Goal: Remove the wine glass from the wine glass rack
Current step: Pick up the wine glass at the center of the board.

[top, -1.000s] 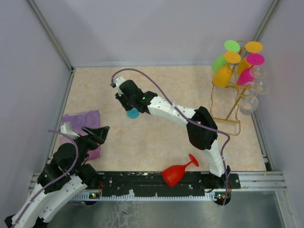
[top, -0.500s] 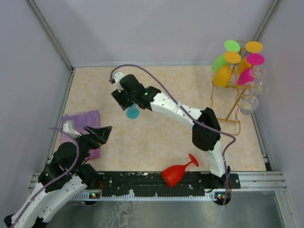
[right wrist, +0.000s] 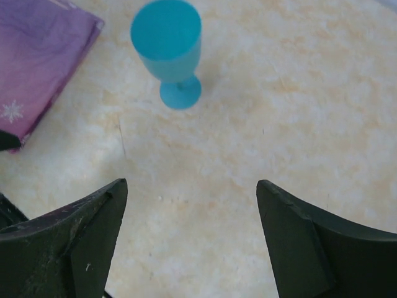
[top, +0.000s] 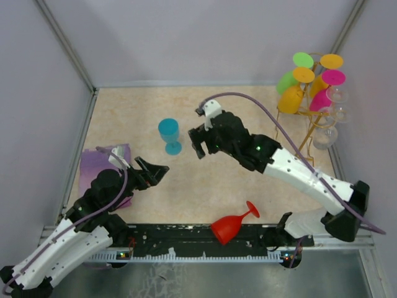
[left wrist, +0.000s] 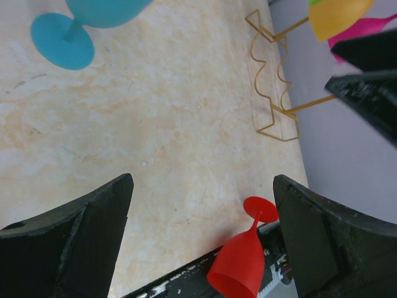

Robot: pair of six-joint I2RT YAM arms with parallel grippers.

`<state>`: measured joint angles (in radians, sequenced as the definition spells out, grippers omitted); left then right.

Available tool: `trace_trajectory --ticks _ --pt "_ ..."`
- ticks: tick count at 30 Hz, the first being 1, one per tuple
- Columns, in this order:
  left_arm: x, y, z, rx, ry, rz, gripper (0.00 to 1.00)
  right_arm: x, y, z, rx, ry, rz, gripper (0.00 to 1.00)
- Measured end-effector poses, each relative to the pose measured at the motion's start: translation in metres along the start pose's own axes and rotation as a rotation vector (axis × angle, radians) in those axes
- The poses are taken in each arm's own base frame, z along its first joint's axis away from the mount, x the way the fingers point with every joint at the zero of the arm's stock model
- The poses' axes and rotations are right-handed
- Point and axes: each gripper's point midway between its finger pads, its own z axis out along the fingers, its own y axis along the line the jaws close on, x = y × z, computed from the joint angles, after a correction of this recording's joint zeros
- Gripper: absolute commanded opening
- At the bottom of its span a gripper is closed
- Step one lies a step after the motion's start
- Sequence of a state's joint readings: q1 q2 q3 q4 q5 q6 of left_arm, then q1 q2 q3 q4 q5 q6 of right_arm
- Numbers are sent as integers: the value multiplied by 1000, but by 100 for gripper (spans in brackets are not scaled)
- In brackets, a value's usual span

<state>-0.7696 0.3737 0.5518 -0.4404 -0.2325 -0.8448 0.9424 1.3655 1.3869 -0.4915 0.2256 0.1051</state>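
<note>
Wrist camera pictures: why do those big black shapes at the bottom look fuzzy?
Left wrist view: the left gripper's fingers sit close to the lens, so their edges go soft; the red glass is sharp. Right wrist view: the right gripper's fingers look soft, the blue glass blurred by the camera's motion. Top view: even light, faint shadows, no glare.

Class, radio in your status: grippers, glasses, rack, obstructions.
Left gripper open, right gripper open, both empty. Blue glass upright, red glass on its side. Rack loaded, unobstructed.
</note>
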Motion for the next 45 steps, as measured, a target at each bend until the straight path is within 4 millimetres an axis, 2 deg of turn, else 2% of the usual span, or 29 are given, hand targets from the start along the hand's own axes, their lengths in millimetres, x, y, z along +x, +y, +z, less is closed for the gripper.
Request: trace_trajectory --ticks 3,5,7,10,14,18,24,27,31,40,45 --pt "12 -10 9 52 42 -54 99 46 -10 -24 25 71 63 87" --pt "25 -14 15 100 76 -94 99 86 -14 -35 41 157 95 87" --pt "41 -13 21 124 124 -128 99 126 -18 -44 64 260 122 87" --pt "67 -8 28 125 221 -157 99 175 -23 -62 104 410 166 88" --pt "89 -11 34 134 333 -164 99 198 -27 -80 147 485 221 87" --pt "105 -16 39 140 433 -145 99 222 -31 -95 198 555 272 78" --pt "110 -31 46 173 504 -112 99 270 -31 -112 243 682 341 65" --pt "112 -33 48 189 515 -99 99 280 -30 -118 253 708 371 60" --pt "112 -35 48 203 515 -90 99 279 -29 -121 265 701 410 59" --pt "108 -38 47 224 501 -74 99 304 -32 -125 325 743 456 42" --pt "108 -38 47 227 499 -68 99 305 -33 -124 340 734 474 33"
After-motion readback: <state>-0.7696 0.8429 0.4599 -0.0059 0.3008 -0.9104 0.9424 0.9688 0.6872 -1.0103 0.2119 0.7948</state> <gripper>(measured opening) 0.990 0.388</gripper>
